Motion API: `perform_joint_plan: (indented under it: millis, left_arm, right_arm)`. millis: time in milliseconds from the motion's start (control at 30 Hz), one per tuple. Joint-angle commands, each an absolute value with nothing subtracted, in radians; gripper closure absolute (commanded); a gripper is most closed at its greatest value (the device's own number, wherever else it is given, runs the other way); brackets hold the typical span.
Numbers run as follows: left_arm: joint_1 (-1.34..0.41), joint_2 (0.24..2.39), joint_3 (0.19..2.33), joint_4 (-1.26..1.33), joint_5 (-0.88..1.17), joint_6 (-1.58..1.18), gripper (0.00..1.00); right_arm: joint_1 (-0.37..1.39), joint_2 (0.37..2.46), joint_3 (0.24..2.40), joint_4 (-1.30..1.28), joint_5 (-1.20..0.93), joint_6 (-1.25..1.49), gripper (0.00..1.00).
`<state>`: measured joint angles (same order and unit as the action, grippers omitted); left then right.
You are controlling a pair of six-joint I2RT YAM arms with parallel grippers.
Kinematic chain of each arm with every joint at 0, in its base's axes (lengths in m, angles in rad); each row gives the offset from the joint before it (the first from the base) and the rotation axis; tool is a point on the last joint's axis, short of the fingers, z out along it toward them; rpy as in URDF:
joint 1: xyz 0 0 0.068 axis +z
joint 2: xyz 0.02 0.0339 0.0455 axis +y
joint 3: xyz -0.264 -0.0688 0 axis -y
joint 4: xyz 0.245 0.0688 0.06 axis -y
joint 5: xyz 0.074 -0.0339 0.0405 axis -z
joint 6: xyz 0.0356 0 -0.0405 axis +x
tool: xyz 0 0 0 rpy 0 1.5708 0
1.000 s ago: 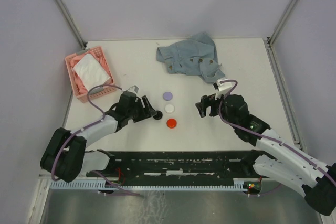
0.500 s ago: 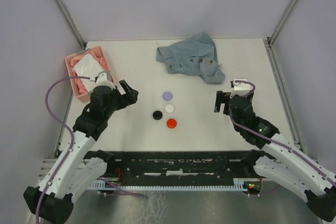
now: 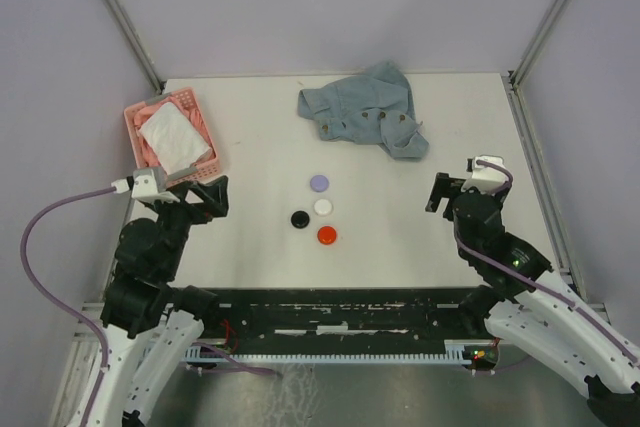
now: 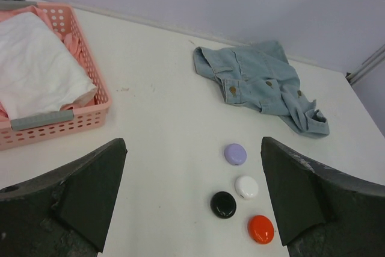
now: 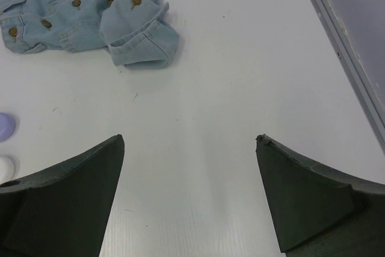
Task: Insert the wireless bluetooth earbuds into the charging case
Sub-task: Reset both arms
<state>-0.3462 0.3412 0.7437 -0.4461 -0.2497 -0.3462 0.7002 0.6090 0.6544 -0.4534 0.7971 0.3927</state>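
Four little round cases sit close together in the middle of the white table [image 3: 250, 147]: a lilac case [image 3: 319, 183], a white case [image 3: 323, 206], a black case [image 3: 299, 218] and a red case [image 3: 327, 235]. All four look shut, and I cannot see the earbuds. The left gripper [image 4: 194, 148] hangs near the pink basket [image 3: 206, 135], its jaws wide apart and holding nothing. The right gripper [image 5: 190, 142] hangs over the right side, with its jaws wide apart and empty too. A blue denim cloth [image 3: 365, 107] lies at the back.
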Motion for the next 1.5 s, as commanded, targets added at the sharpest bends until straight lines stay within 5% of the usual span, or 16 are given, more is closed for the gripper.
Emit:
perform_joint_plan:
  millis: [0, 1467]
  left_arm:
    - [-0.342, 0.289, 0.695, -0.349, -0.278, -0.247, 0.01]
    - [-0.339, 0.195, 0.657, -0.302, -0.163, -0.222, 0.01]
  right_arm:
    - [0.701, 0.602, 0.696, -0.453, 0.862, 0.387, 0.01]
    - [0.701, 0.54, 0.674, -0.328, 0.626, 0.257, 0.01]
